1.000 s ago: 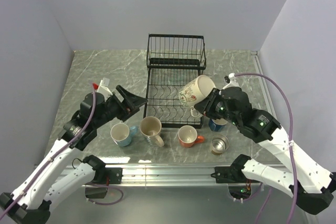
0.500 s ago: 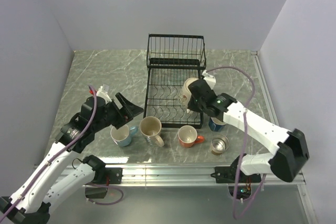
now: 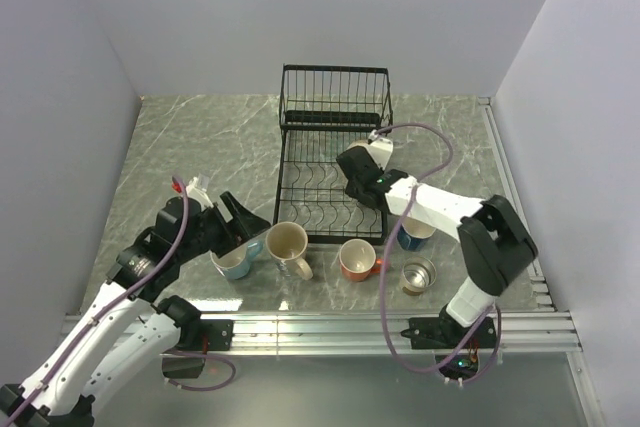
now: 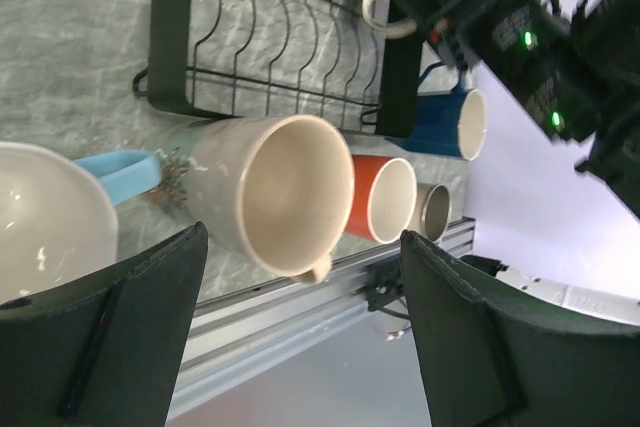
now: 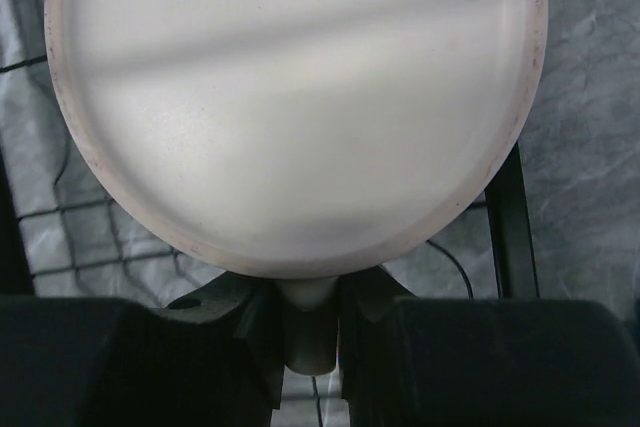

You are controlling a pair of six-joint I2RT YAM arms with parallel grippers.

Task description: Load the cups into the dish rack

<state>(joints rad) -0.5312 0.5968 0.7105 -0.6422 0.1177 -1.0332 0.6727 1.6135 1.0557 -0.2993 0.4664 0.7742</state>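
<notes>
The left fingers (image 4: pixel 120 347) are spread wide and empty, with the cream mug (image 3: pixel 288 244) below between them and the blue mug (image 3: pixel 232 259) beside it on the counter (image 3: pixel 180 147). Orange (image 3: pixel 355 259), navy (image 3: pixel 412 238) and steel (image 3: pixel 418 274) cups stand between both arms. The right fingers (image 5: pixel 120 357) clench the floral mug's (image 5: pixel 295 97) handle over the rack (image 3: pixel 333 82).

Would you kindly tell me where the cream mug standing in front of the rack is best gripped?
Probably by its handle, coming from above on the near side: the cream mug stands upright, the handle juts free toward the near edge, and the light blue cup crowds its left wall.
</notes>
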